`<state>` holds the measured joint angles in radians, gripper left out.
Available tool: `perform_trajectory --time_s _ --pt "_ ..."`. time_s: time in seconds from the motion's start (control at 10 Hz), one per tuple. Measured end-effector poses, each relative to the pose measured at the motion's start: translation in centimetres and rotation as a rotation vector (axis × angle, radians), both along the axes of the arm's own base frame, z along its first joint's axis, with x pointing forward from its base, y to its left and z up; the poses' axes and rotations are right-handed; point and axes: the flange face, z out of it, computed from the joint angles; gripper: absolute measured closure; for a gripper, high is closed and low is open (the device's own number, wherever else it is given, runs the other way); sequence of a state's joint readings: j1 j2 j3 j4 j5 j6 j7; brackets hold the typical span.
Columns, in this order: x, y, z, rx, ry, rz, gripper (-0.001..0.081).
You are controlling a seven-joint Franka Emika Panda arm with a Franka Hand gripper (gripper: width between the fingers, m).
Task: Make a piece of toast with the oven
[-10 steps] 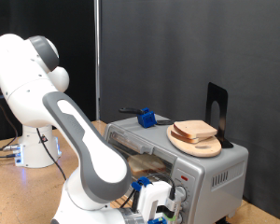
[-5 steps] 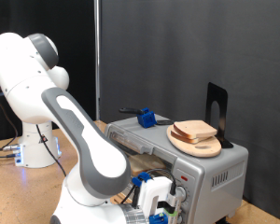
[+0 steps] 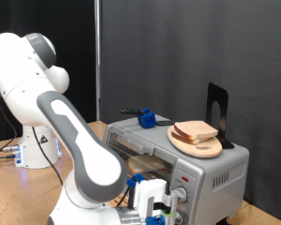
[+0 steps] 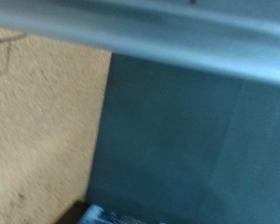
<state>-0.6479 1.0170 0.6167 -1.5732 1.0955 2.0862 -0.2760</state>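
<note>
The silver-grey oven [image 3: 214, 174] stands at the exterior view's lower right, its glass door shut with the wire rack [image 3: 139, 141] showing. My gripper [image 3: 152, 204] is low in front of the oven, beside its knobs [image 3: 182, 195], at the frame's bottom edge. No thing shows between its fingers. The wrist view shows no fingers, only a blurred silver bar [image 4: 177, 33] over a dark teal surface [image 4: 187, 149]. The single piece of toast shows inside the oven.
A stacked pair of bread slices on a round wooden plate [image 3: 197, 135] sits on the oven's top, with a black stand [image 3: 218, 112] behind and a blue-and-black tool [image 3: 146, 118] beside. The tan table [image 4: 37, 121] shows in the wrist view. Black curtains hang behind.
My gripper has stayed about where it was in front of the oven. The oven and the bread on top have not moved.
</note>
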Motion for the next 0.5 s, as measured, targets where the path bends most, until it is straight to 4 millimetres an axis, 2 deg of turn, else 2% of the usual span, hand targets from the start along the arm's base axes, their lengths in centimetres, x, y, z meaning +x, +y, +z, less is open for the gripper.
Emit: perform_trajectory --time_s 0.5 --pt "-0.81 0.09 -0.65 0.039 -0.169 -0.037 0.0706"
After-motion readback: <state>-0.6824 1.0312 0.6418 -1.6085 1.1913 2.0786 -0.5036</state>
